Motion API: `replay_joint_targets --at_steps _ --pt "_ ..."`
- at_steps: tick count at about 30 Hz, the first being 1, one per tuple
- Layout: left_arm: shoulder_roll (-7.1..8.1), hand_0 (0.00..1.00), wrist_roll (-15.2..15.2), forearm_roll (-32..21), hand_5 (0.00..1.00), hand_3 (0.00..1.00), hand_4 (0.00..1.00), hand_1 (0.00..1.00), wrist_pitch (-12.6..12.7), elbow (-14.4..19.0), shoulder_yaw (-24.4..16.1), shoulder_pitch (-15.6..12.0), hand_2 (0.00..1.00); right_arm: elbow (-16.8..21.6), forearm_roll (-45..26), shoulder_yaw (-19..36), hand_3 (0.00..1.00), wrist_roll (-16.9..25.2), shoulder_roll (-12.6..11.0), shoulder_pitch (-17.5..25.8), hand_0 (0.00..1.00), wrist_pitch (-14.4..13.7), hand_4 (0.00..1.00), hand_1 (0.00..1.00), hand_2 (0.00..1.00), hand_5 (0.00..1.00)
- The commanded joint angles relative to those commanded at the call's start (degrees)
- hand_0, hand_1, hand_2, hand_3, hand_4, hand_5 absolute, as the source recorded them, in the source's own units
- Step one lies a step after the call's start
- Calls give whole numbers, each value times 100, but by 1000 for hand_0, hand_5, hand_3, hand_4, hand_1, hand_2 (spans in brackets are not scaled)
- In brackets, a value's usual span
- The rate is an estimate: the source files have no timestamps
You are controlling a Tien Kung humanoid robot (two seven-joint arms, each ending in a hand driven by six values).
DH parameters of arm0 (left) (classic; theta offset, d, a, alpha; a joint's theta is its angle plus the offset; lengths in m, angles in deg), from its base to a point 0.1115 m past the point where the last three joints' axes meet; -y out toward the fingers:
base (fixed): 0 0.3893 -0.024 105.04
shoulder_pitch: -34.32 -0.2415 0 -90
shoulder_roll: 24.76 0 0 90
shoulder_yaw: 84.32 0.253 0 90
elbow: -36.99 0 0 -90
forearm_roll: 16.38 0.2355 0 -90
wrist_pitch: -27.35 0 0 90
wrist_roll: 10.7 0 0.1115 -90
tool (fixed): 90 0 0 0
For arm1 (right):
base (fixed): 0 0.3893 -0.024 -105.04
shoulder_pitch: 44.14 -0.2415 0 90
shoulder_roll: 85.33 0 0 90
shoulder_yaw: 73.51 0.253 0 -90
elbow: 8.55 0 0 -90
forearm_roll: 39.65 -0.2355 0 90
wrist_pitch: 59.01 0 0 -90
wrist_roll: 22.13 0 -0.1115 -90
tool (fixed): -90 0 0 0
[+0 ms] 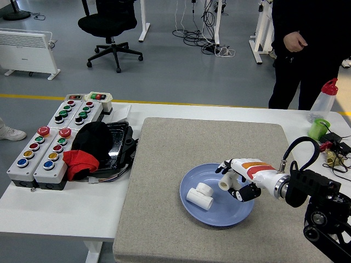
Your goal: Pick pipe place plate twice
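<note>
- 1 white pipe fitting (199,196) lies inside the blue plate (236,214), left of the plate's centre, resting on the plate's floor.
- Plate sits on the grey mat (164,181), near the mat's middle; mat covers the middle of the white table (49,205).
- Right hand (237,177) reaches in from the right edge and is over the plate's right half, fingers curled around a 2nd small white pipe piece (224,184); that piece is held above the plate, just right of the fitting already lying there, not touching it as far as can be told.
- Left hand not visible.
- 4 grey button boxes (41,153) with red, green, blue, yellow and black buttons stand along the table's left edge; no lettering on them can be read.
- Black tray (118,143) just left of the mat holds a black cloth (92,137) and a red cloth (79,163).
- Far right corner: clear bottle with red cap (325,98) and a green cup (317,129); no label legible.
- Person in dark clothing (307,44) stands beyond the table's far right edge, 1 hand (295,39) held near the waist, touching nothing on the table.
</note>
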Motion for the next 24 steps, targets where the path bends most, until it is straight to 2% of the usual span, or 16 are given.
replay_joint_targets --at_steps 3,4,9,10,24 --pt "0 731 0 4 998 703 455 776 0 1 -5 1 741 -132 4 -130 823 104 7 -8 719 -65 619 728 770 161" --pt "-1 730 -2 11 998 703 454 775 0 1 -8 3 741 -169 11 -174 877 133 13 -15 810 -86 665 824 890 204" --pt "-5 730 -2 13 998 703 454 775 -1 2 -7 2 741 -250 79 -251 877 263 66 -23 810 -157 665 824 890 204" --pt "-5 730 -2 14 998 703 454 776 -1 2 -8 2 741 -252 83 -253 977 269 68 -24 914 -159 796 908 998 294" --pt "-8 730 -12 39 998 703 455 776 -3 3 -17 3 741 -229 222 62 998 283 69 122 954 -290 804 930 998 294"
